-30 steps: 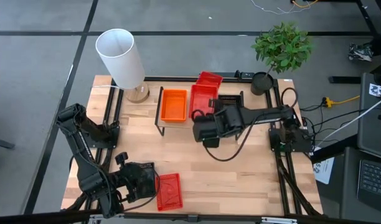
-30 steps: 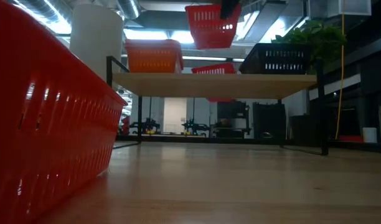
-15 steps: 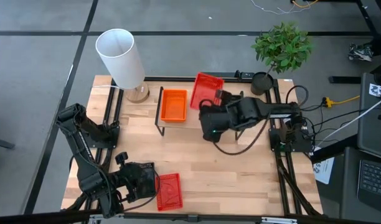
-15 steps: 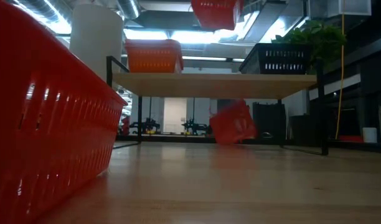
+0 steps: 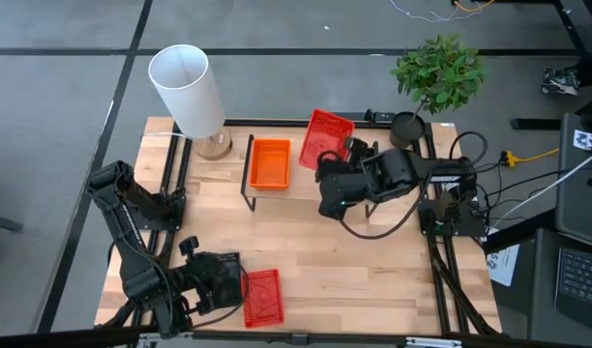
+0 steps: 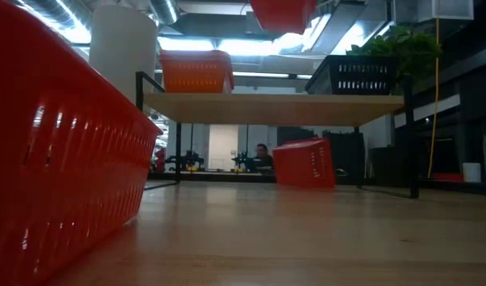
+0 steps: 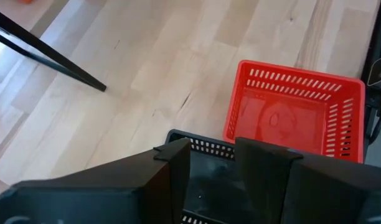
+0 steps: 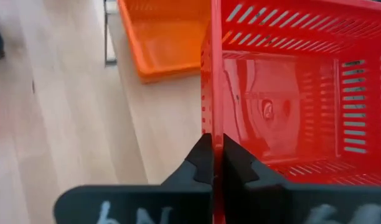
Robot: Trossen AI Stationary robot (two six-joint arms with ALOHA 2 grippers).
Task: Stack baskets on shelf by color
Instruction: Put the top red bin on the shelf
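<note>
My right gripper [image 5: 327, 162] [image 8: 216, 155] is shut on a red basket [image 5: 329, 133] [image 6: 283, 11] held high above the shelf [image 6: 275, 106]. An orange basket [image 5: 270, 162] [image 6: 195, 71] stands on the shelf's left end and a black basket [image 6: 356, 75] on its right end. A second red basket [image 6: 305, 164] lies tilted on the table below the shelf. My left gripper [image 5: 230, 282] [image 7: 212, 163] is open at the near edge, over a black basket's rim [image 7: 206, 147], next to a third red basket [image 5: 261, 295] [image 7: 296, 118]. My right gripper pinches the red basket's side wall at its rim [image 8: 216, 127], one finger inside the basket and one outside. The fingers lie level and come from the table's right side. The basket is lifted clear above the shelf and tilted.
A white lamp on a wooden foot [image 5: 192, 92] stands at the far left corner, a potted plant [image 5: 436, 75] at the far right. Black frame rails run along both table sides. Bare wood [image 5: 373, 271] lies between the shelf and the near edge.
My right gripper has moved up and toward the far right, tipping its red basket. A second red basket that showed at shelf height has fallen and now lies tilted on the table below the shelf. My left arm has kept still.
</note>
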